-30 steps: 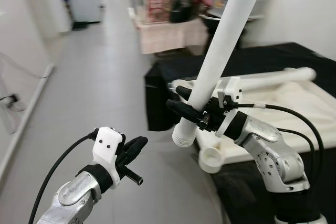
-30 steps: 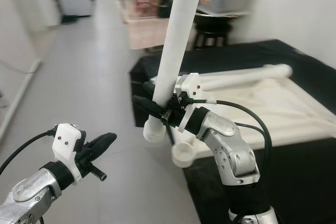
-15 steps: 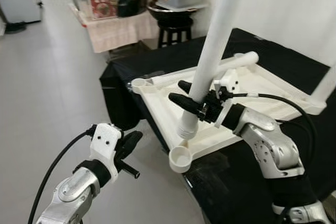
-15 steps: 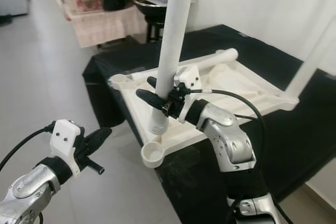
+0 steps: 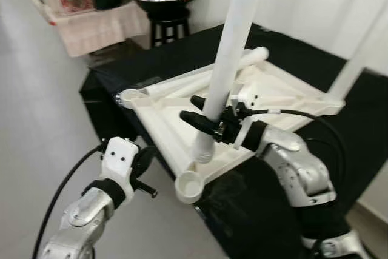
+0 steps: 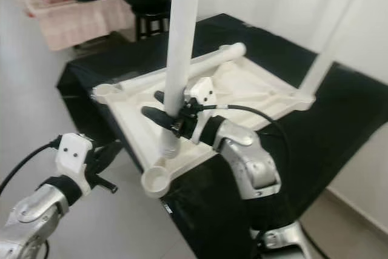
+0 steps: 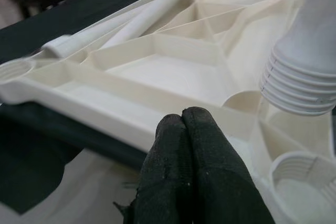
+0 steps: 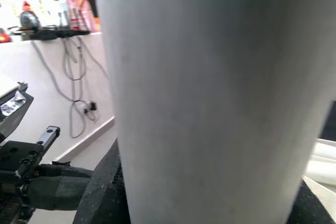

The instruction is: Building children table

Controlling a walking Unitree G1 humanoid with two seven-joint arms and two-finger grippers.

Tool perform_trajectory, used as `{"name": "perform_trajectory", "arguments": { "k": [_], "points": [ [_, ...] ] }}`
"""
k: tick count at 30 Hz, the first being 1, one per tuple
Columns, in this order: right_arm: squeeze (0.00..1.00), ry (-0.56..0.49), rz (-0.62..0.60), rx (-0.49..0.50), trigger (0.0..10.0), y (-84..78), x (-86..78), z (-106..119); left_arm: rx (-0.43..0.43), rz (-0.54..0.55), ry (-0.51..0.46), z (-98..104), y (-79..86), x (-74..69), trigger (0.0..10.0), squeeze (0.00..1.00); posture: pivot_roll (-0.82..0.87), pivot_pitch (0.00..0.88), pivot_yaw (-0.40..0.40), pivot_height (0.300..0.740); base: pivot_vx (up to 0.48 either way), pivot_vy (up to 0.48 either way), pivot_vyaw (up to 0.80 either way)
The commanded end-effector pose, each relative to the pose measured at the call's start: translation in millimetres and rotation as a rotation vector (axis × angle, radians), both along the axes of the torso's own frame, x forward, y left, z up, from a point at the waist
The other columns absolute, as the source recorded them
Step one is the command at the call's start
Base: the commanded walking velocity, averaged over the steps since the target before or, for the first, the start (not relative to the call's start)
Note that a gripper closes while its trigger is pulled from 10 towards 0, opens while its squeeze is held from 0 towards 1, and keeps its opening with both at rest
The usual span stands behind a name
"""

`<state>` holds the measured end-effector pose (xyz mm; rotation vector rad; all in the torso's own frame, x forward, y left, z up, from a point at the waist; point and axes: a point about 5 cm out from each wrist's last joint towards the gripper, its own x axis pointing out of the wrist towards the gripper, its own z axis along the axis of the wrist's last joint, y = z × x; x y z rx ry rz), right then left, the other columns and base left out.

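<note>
- A low surface draped in black cloth (image 5: pixel 285 59) stands to the right, on a grey floor (image 5: pixel 36 113).
- An upturned white plastic tabletop (image 5: pixel 182 131) lies flat on the cloth, ribbed underside up, its near-left corner socket (image 5: pixel 189 186) jutting past the cloth's edge.
- A loose white leg (image 5: pixel 176 87) lies across the tabletop's far-left side.

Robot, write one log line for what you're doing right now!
right gripper: shut on table leg | leg end above corner socket | tabletop: upside down | left gripper: shut, idle
</note>
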<state>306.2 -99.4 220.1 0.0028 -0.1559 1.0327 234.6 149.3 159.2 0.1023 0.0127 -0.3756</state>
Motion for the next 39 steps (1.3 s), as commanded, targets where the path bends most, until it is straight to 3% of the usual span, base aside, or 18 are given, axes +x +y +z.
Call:
{"name": "perform_trajectory", "arguments": {
  "k": [1,7,25,28,33,39],
  "points": [
    [0.0,-0.024,0.009,0.012,10.0,1.5,-2.1,2.2,0.008,-0.002,0.0,-1.7,-1.1,0.7,10.0,0.0,0.04,0.049,0.015,0.74,0.0,0.0,-0.8],
    [0.0,-0.028,0.001,0.011,10.0,0.9,-1.3,2.4,0.012,0.016,-0.004,-2.5,-1.1,1.4,10.0,0.0,0.04,0.044,0.012,0.74,0.0,0.0,0.0],
    [0.0,0.008,-0.138,0.05,10.0,-1.5,0.1,-5.8,0.014,0.075,-0.02,-3.7,5.6,5.7,10.0,0.0,0.03,0.023,0.016,0.74,0.0,0.0,-0.8],
    [0.0,0.006,-0.151,0.054,10.0,-2.0,0.8,-5.5,0.014,0.081,-0.018,-4.0,6.5,7.0,10.0,0.0,0.03,0.016,0.017,0.74,0.0,0.0,0.0],
    [0.0,0.002,-0.252,0.077,10.0,-2.1,7.2,-4.4,0.038,0.089,-0.011,-4.2,8.8,12.3,10.0,0.0,0.02,0.016,0.022,0.74,0.0,0.48,0.0],
    [0.0,0.01,-0.29,0.086,10.0,-0.6,6.7,-6.2,0.034,0.087,-0.012,-4.3,9.3,13.4,10.0,0.0,0.02,0.016,0.026,0.74,0.0,0.48,0.0]
  ]
}}
